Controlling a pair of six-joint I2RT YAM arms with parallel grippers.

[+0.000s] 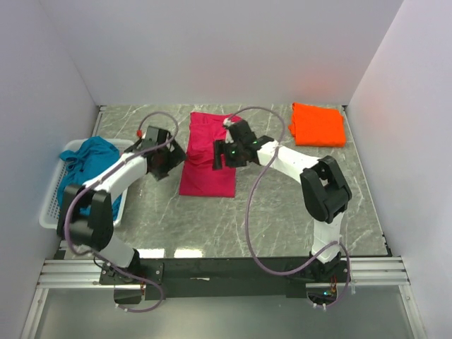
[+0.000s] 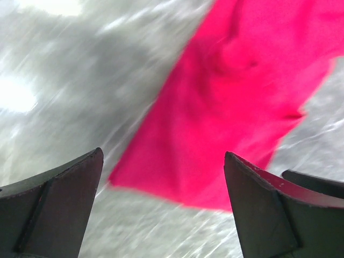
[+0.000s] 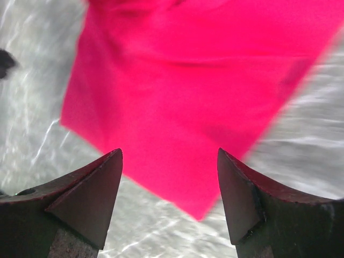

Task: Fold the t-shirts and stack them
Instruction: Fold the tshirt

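Magenta t-shirt (image 1: 208, 152) lies as a narrow folded strip at the centre of the table (image 1: 282, 212). The left gripper (image 1: 167, 157) is just off its 9 o'clock edge and the right gripper (image 1: 221, 152) is over its 3 o'clock edge — both claws wide and empty, flanking it, I judge, for another fold. Orange t-shirt (image 1: 318, 124) rests folded at 2 o'clock and the teal t-shirt (image 1: 88, 159) is heaped in the basket (image 1: 51, 205) at 9 o'clock — blur smears both wrist views, and the right arm hides some magenta cloth.

3 t-shirts (image 1: 206, 159) (image 1: 318, 124) (image 1: 88, 159), 1 basket (image 1: 51, 203)
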